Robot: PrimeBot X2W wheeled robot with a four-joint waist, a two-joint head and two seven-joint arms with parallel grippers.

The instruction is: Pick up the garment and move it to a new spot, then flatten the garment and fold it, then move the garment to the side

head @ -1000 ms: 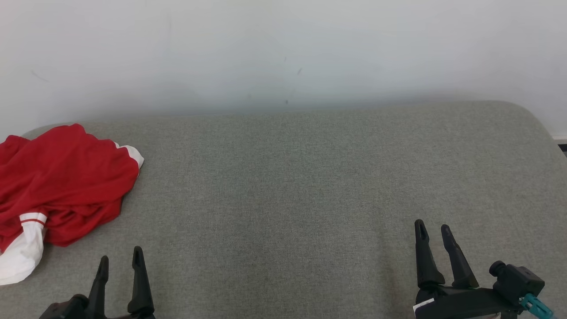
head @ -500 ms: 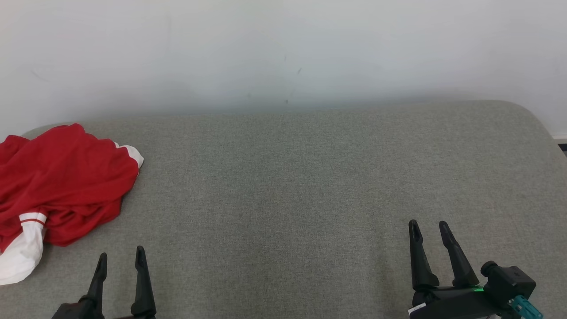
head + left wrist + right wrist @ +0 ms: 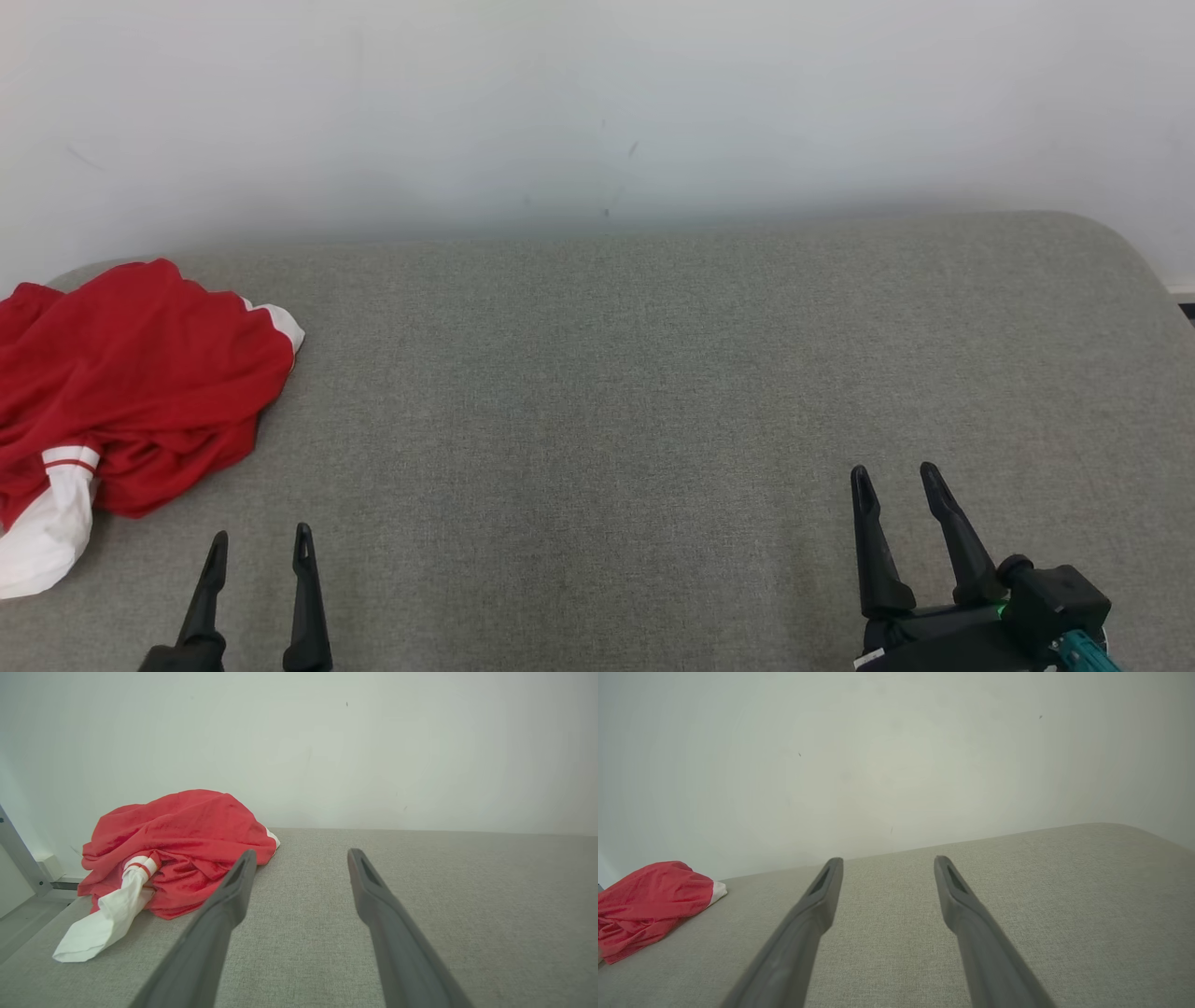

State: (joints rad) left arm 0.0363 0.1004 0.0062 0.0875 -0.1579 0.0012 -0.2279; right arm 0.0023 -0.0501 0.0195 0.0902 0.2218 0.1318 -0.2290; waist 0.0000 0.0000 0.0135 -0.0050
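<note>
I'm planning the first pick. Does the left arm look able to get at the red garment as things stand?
Probably yes. The left gripper is open and empty, and the red garment lies crumpled on the grey surface just ahead and to its left, with nothing visible between them.

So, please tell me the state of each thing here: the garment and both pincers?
Garment: crumpled in a heap at the left end of the grey surface, not held.
Left pincer: open, empty, apart from the garment.
Right pincer: open, empty, far from the garment.
</note>
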